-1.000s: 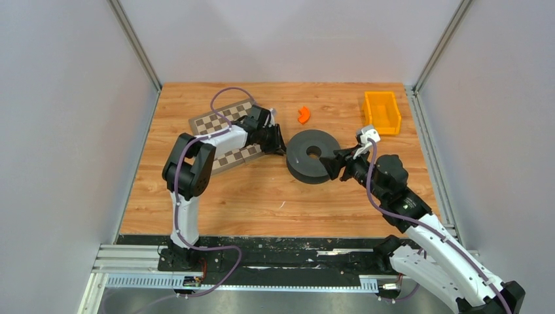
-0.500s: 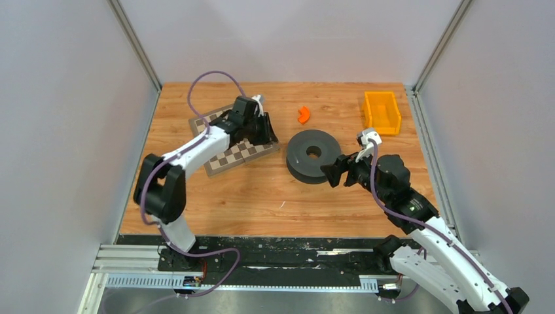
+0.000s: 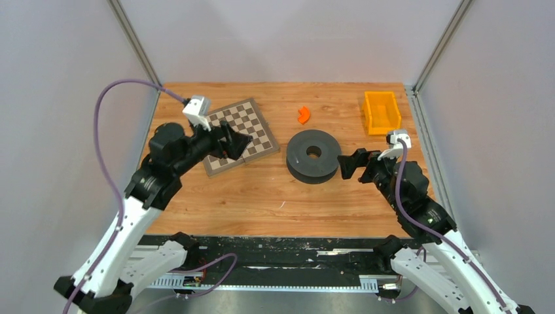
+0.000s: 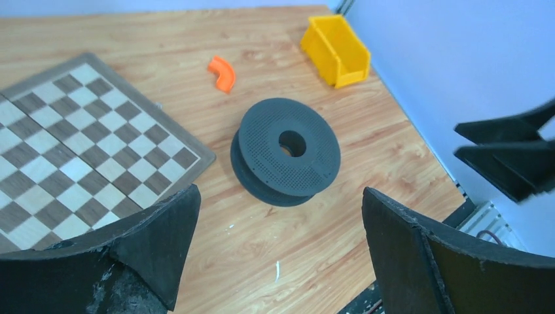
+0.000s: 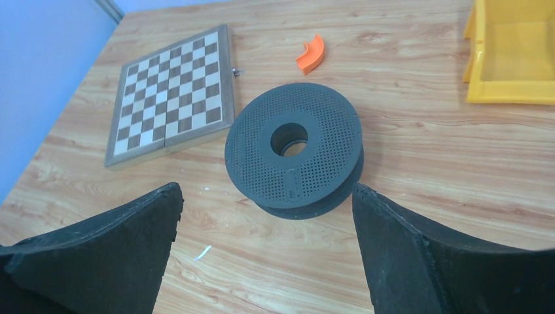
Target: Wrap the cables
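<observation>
Left gripper (image 3: 237, 144) and right gripper (image 3: 345, 167), either side of the spool (image 3: 301, 160), stand wide open, empty; no cable discernible on or beside it, presumably limp and light, best pinched near an end.

We find a spool (image 3: 313, 156) lying mid-table (image 3: 262, 196), a chessboard (image 3: 256, 126) to its left, a small curved piece (image 3: 304, 115) just beyond it, and a bin (image 3: 381, 112) in the far right corner.

Bright, even light, faint soft shadows, sharp focus, mild wide-angle wrist-view distortion.
</observation>
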